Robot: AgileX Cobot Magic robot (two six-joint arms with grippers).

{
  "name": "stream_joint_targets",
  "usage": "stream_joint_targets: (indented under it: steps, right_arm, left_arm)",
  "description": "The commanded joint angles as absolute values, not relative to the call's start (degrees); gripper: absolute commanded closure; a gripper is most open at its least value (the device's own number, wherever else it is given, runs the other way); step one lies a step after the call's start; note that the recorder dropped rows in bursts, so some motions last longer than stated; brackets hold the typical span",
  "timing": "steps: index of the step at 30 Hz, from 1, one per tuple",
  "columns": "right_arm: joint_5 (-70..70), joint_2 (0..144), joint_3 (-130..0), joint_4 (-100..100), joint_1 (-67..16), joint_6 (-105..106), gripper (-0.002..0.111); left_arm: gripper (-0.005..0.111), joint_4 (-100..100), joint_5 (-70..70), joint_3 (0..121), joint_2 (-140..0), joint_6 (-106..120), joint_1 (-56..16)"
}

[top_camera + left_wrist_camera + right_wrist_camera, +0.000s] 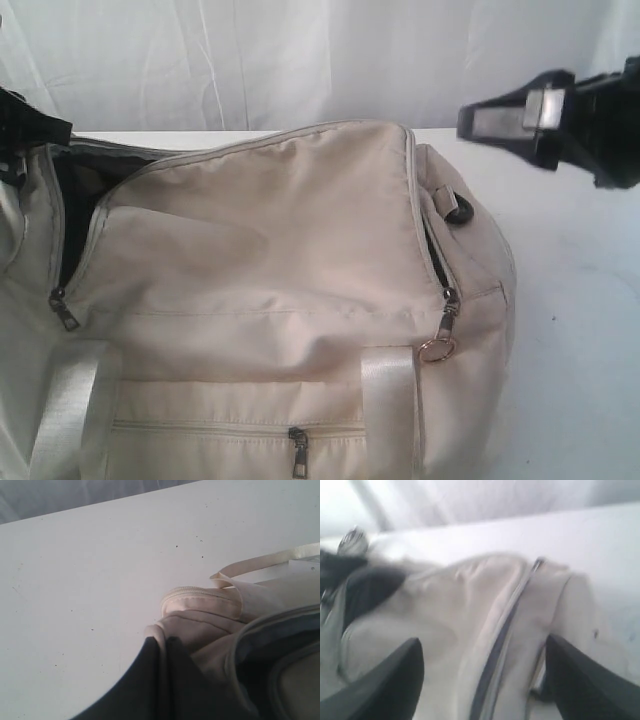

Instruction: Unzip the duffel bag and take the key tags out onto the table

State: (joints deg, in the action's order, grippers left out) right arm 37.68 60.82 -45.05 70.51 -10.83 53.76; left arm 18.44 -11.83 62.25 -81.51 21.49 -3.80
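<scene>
At the far left, the left gripper [25,130] is seen clenched. A fold of the duffel bag [270,250] appears to be pinched between its dark fingers [125,690], though the wrist view is too shadowed for certainty. Just beside that gripper the main zip is parted and a dark opening [75,215] is shown. Beyond the gripper a white table [90,570], marked with a few small dark specks, is spread wide. The cream bag is laid on this table between the two grippers, filling the middle of the scene. A white curtain [300,60] is hung behind the table. At the right, the right gripper [500,120] is held released above the table, jaws wide, nothing grasped. The bag's right end lies just below it, where a zip pull [447,305] with a metal ring [437,350] is seen.
</scene>
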Motion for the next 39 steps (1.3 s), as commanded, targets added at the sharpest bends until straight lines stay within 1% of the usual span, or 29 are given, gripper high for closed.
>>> stream_joint_targets:
  steps: [1, 6, 9, 16, 20, 22, 23, 24, 26, 27, 28, 32, 36, 39]
  right_arm:
    - [33.9, 66.0, -46.8, 75.1, -11.0, 58.0, 0.043]
    - [36.2, 74.9, -49.9, 82.0, -11.0, 58.6, 0.043]
    - [41.1, 79.8, -52.3, 86.5, -11.0, 61.0, 0.043]
    - [48.5, 90.2, -57.5, 88.7, -11.0, 61.3, 0.043]
    - [46.7, 93.9, -59.9, 90.4, -14.9, 61.8, 0.043]
    - [44.5, 96.4, -62.3, 90.4, -18.6, 63.9, 0.052]
    - [43.4, 96.7, -63.0, 90.4, -19.5, 65.0, 0.060]
    - [42.9, 96.8, -64.0, 90.4, -20.2, 66.2, 0.074]
    - [44.1, 96.6, -65.5, 90.3, -20.6, 67.3, 0.097]
    - [45.4, 96.6, -66.3, 90.3, -20.6, 67.3, 0.105]
    - [47.4, 96.6, -67.1, 90.1, -20.6, 67.3, 0.108]
    - [55.8, 96.1, -69.5, 88.3, -20.6, 67.3, 0.108]
    - [70.0, 94.8, -71.6, 85.1, -20.6, 69.1, 0.108]
    - [70.0, 92.0, -72.7, 76.9, -20.8, 67.3, 0.108]
  left_arm:
    - [0.107, 19.3, -8.0, 62.6, -80.6, 21.3, -3.4]
    - [0.107, 19.3, -8.0, 62.6, -80.6, 21.3, -3.4]
    - [0.107, 19.3, -8.0, 62.6, -80.6, 21.3, -3.4]
    - [0.107, 19.4, -7.9, 62.6, -80.6, 21.3, -3.4]
    - [0.107, 20.6, -7.3, 62.6, -80.6, 21.3, -3.4]
    - [0.107, 20.6, -7.3, 62.6, -80.6, 21.3, -3.4]
    - [0.107, 20.6, -7.4, 62.6, -80.6, 21.3, -3.4]
    - [0.107, 20.6, -7.8, 62.6, -80.6, 21.3, -3.4]
    - [0.107, 20.6, -8.0, 62.6, -80.6, 21.3, -3.4]
    - [0.107, 20.6, -8.1, 62.6, -80.6, 21.3, -3.4]
    - [0.107, 20.6, -8.3, 62.6, -80.6, 21.3, -3.4]
    - [0.107, 20.6, -8.7, 62.6, -80.6, 21.3, -3.4]
    - [0.107, 21.0, -8.6, 62.6, -80.6, 19.1, -3.4]
    - [0.107, 21.0, -8.4, 62.6, -80.6, 18.7, -3.4]
